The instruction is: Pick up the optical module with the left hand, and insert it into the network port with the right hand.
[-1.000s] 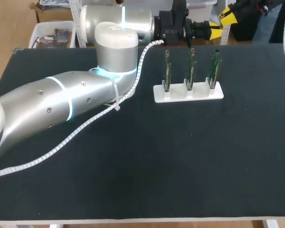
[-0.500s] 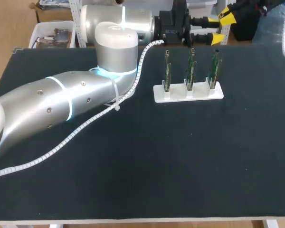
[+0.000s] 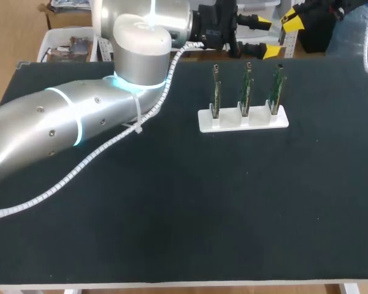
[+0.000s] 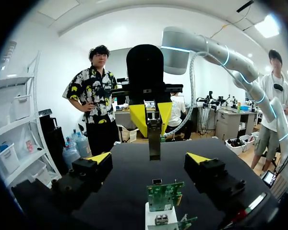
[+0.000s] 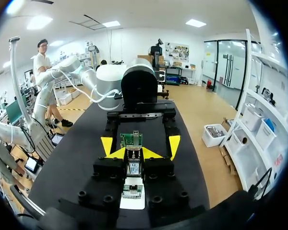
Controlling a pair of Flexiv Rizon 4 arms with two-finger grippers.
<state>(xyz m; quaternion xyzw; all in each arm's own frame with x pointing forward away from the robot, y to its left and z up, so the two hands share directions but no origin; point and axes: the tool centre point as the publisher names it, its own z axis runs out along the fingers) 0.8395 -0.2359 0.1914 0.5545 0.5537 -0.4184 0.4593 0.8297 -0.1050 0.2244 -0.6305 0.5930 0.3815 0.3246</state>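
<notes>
My thick silver left arm [image 3: 67,116], trailing its white spiral cable, has swung its elbow back toward the far left corner of the black table [image 3: 202,214] over the last second. The white rack [image 3: 243,120] holding three upright green circuit boards [image 3: 246,89] has not moved. It stands near the far edge, right of the middle.

Over that far edge, my left gripper [image 3: 267,37] has let go. A second ago its yellow tips were up against my other gripper. Now its jaws stand wide, gripping nothing, and it has drawn away leftward.

The slim grey metal optical module [image 4: 154,141] has changed hands. It hangs nose-down above the rack, pinched at its upper end by my right gripper [image 4: 151,120], whose jaws are narrow and clamped on it from both sides.

I judge the pick-up and handover done. What remains is for my right arm to lower the module into what looks like the small metal network port [image 4: 157,182] on a board's top edge.
</notes>
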